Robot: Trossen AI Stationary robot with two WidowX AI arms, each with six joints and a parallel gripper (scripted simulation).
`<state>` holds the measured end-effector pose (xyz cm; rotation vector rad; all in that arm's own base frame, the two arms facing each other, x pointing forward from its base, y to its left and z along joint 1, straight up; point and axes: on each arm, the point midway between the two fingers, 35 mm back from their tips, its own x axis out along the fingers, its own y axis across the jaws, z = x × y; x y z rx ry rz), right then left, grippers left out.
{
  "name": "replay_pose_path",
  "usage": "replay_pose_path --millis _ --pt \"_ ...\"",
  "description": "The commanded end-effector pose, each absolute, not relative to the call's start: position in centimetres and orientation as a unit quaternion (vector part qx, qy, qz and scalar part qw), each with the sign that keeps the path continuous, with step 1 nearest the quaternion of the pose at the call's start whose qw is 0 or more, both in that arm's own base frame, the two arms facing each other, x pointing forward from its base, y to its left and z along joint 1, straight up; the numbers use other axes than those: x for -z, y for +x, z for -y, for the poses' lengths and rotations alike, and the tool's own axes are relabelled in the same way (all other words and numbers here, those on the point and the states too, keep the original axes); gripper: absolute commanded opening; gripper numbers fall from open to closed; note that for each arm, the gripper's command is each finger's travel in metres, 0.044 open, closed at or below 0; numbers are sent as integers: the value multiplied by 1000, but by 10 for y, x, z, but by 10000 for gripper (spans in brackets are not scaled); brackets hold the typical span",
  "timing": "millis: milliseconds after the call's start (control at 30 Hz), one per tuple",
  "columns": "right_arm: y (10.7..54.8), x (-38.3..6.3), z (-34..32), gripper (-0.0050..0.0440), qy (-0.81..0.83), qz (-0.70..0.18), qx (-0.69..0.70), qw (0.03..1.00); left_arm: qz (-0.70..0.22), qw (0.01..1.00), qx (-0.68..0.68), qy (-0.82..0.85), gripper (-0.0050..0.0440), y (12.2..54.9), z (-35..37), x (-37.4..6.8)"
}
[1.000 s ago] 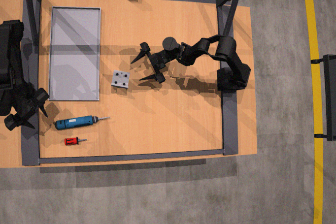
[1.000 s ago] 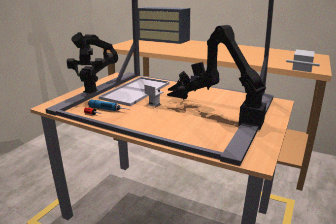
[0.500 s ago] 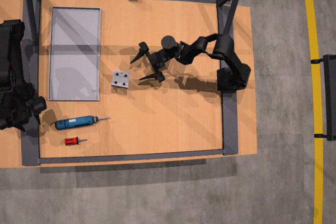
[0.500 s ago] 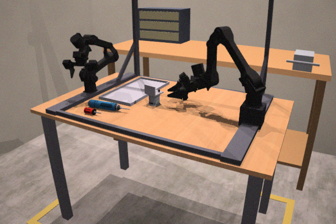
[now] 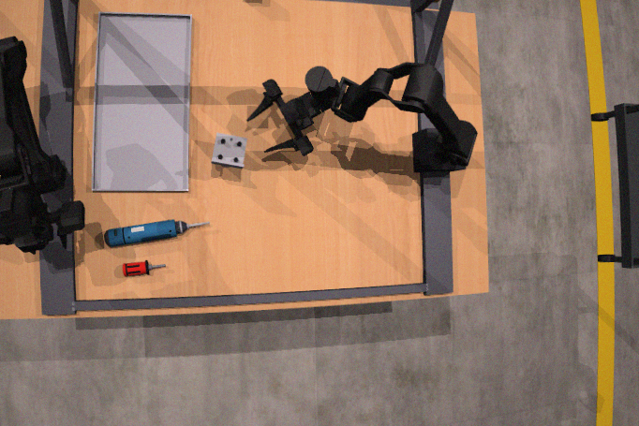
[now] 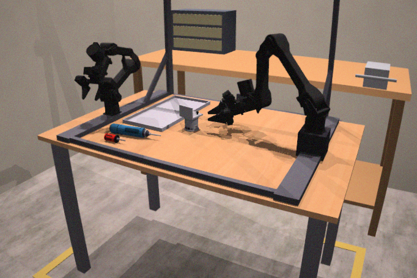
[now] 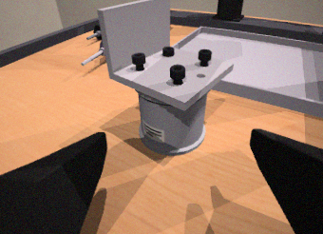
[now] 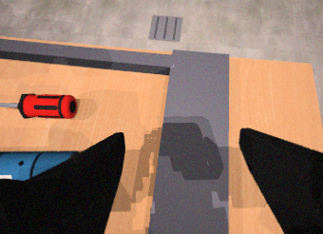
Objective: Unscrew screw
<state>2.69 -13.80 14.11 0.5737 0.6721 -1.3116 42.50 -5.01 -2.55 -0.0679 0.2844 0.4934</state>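
The joint module stands upright on the table, a grey cylinder (image 7: pixel 173 119) with an L-shaped bracket (image 7: pixel 157 62) on top. Several black screws stand in the bracket; the back one (image 7: pixel 168 50) sits lower than the others. My left gripper (image 5: pixel 265 129) is open and empty, low and just to the side of the module, which shows between its fingers in the left wrist view (image 7: pixel 178 181). The blue electric screwdriver (image 5: pixel 147 231) and a red screwdriver (image 5: pixel 138 268) lie on the table. My right gripper (image 6: pixel 88 88) is open and empty above the frame rail beside them (image 8: pixel 180 181).
A shallow grey tray (image 5: pixel 141 101) lies behind the module. A dark frame rail (image 8: pixel 197 133) borders the work area. A drawer cabinet (image 6: pixel 203 30) and a small grey box (image 6: pixel 376 74) stand on the back table.
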Motion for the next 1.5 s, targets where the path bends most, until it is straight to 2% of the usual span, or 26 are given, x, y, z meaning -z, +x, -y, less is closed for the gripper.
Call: replay_pose_path --millis 0,667,1067,1233,1467 --pt "27 -146 144 305 270 -301 622 670 -132 960 -245 -40 385 428 53 23" --pt "77 -140 144 305 326 -279 608 668 -130 958 -251 -41 385 429 54 25" --pt "148 -133 109 305 373 -282 553 689 -128 958 -254 -41 385 429 54 27" --pt "160 -131 97 305 390 -277 545 689 -128 958 -254 -41 385 429 54 27" --pt "173 -125 91 305 487 -222 581 613 -128 958 -254 -42 385 429 54 26"
